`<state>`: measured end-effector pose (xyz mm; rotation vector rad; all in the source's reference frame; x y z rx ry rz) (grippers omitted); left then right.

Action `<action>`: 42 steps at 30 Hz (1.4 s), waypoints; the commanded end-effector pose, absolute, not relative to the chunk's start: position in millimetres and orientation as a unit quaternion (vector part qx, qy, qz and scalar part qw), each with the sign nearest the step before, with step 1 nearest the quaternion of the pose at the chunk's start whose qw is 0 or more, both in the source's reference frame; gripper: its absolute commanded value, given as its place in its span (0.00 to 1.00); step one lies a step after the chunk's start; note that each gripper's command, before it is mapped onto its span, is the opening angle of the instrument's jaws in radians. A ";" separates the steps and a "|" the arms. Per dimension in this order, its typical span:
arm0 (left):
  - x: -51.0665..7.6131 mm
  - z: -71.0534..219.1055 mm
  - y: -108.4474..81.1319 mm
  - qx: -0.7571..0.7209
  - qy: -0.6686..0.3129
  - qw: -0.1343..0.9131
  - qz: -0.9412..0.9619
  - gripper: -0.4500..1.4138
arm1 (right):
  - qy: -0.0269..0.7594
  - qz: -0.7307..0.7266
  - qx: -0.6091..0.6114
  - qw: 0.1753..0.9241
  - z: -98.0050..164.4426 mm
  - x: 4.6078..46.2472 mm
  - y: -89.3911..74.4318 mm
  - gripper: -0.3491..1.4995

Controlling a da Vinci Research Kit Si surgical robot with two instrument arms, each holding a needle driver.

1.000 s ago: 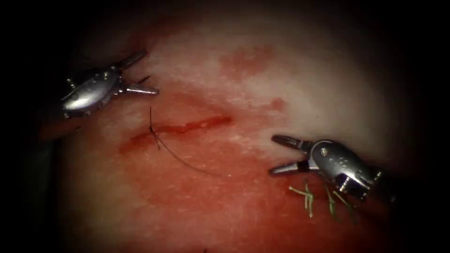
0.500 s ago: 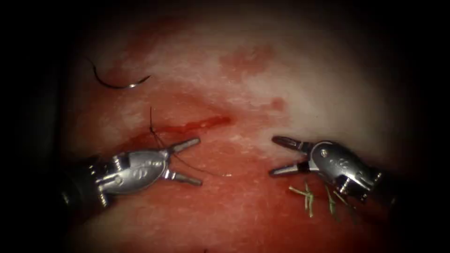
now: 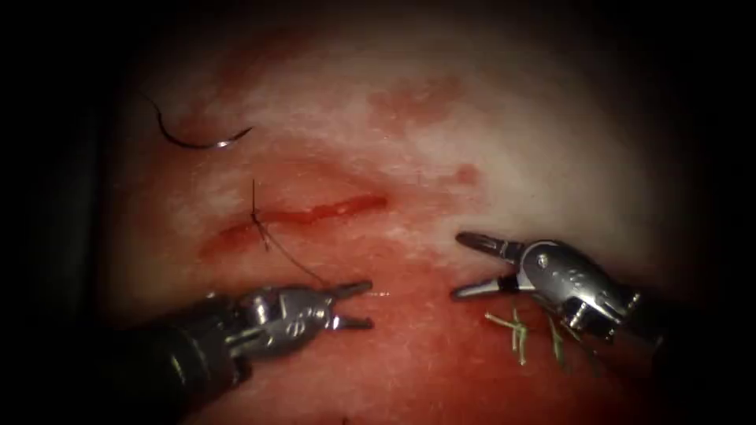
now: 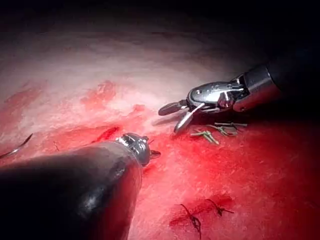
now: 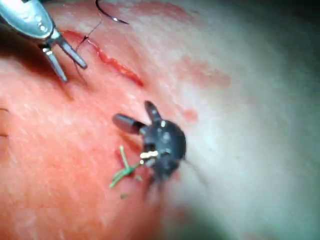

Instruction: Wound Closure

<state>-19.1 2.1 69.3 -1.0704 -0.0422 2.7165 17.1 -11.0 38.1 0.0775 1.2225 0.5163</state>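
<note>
Your left tool (image 3: 358,304) has its jaws parted in a narrow V, grasping nothing; the upper jaw tip lies at the free end of the thread (image 3: 291,260), whether touching it you cannot tell. Your right tool (image 3: 465,265) has its jaws spread wider, also empty, hovering over the tissue (image 3: 441,157) to the right of the cut (image 3: 315,212). The thread runs from a stitch at the cut's left part down toward the left tool. Green cut ends of thread (image 3: 520,334) lie just below the right tool. The needle (image 3: 197,138) lies loose on the tissue, above and left of the cut, well apart from both tools.
</note>
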 end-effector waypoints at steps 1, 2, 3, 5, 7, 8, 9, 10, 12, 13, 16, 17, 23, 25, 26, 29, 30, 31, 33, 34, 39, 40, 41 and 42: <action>-19.9 70.0 2.1 -0.362 -0.012 0.113 0.925 0.24 | 0.568 0.239 0.036 0.787 38.6 18.0 -10.7 0.99; -20.1 70.0 2.0 -0.359 -0.010 0.114 0.926 0.24 | 0.567 0.239 0.037 0.787 38.6 18.1 -10.7 0.99; -20.3 70.0 2.1 -0.356 -0.007 0.113 0.927 0.24 | 0.567 0.239 0.037 0.787 38.6 18.2 -10.7 0.99; -20.5 70.1 2.1 -0.347 -0.002 0.117 0.930 0.24 | 0.567 0.239 0.036 0.787 38.5 18.3 -10.7 0.99; -20.6 70.1 2.2 -0.338 0.004 0.121 0.933 0.22 | 0.567 0.238 0.038 0.788 38.5 18.4 -10.8 0.99; -20.7 70.1 2.3 -0.336 0.005 0.122 0.934 0.21 | 0.568 0.237 0.038 0.787 38.5 18.5 -10.8 0.99; -20.6 70.1 2.4 -0.333 0.007 0.123 0.935 0.21 | 0.568 0.237 0.038 0.787 38.4 18.6 -10.8 0.99; -20.6 70.1 2.8 -0.324 0.011 0.127 0.937 0.21 | 0.568 0.238 0.038 0.787 38.4 18.7 -10.9 0.99; -20.5 70.3 2.9 -0.311 0.019 0.131 0.941 0.22 | 0.567 0.237 0.040 0.788 38.3 18.8 -10.9 0.99; -20.4 70.4 2.9 -0.305 0.023 0.133 0.943 0.23 | 0.566 0.237 0.040 0.788 38.3 18.9 -10.9 0.99; -20.1 70.9 3.1 -0.283 0.034 0.131 0.950 0.23 | 0.565 0.235 0.042 0.789 38.3 19.1 -10.9 0.99; -20.0 71.0 3.1 -0.278 0.035 0.131 0.951 0.23 | 0.565 0.234 0.044 0.790 38.3 19.1 -10.9 0.99; -19.6 71.5 3.5 -0.262 0.033 0.126 0.956 0.00 | 0.562 0.232 0.048 0.792 38.2 19.3 -10.9 0.99; -19.6 71.3 3.4 -0.267 0.028 0.117 0.956 0.00 | 0.562 0.232 0.048 0.792 38.2 19.3 -10.9 0.99; -19.6 71.2 3.3 -0.274 0.023 0.107 0.956 0.00 | 0.562 0.232 0.048 0.792 38.2 19.3 -10.9 0.99; -19.3 70.3 3.1 -0.301 0.004 0.081 0.950 0.00 | 0.563 0.232 0.048 0.792 38.1 19.3 -10.9 0.99; -19.1 70.0 3.2 -0.307 0.001 0.073 0.949 0.00 | 0.562 0.232 0.048 0.792 38.1 19.3 -10.9 0.99; -18.8 69.5 3.3 -0.310 -0.002 0.070 0.948 0.00 | 0.562 0.232 0.048 0.792 38.1 19.4 -10.9 0.99; -18.1 68.4 3.8 -0.322 0.010 0.078 0.944 0.00 | 0.564 0.232 0.049 0.791 38.1 19.6 -10.9 0.99; -17.7 68.0 4.1 -0.328 0.015 0.083 0.941 0.00 | 0.564 0.230 0.052 0.791 38.1 19.8 -10.8 0.99; -15.4 65.7 5.8 -0.359 0.040 0.105 0.927 0.00 | 0.580 0.220 0.067 0.782 38.2 22.3 -10.5 0.98; -14.9 65.4 6.0 -0.364 0.042 0.107 0.924 0.00 | 0.585 0.216 0.072 0.778 38.2 22.9 -10.3 0.97; -14.3 65.1 6.3 -0.369 0.043 0.109 0.922 0.00 | 0.590 0.204 0.069 0.778 38.3 23.6 -10.2 0.97; -13.9 64.8 6.4 -0.374 0.042 0.109 0.920 0.00 | 0.596 0.189 0.066 0.778 38.3 24.6 -10.0 0.97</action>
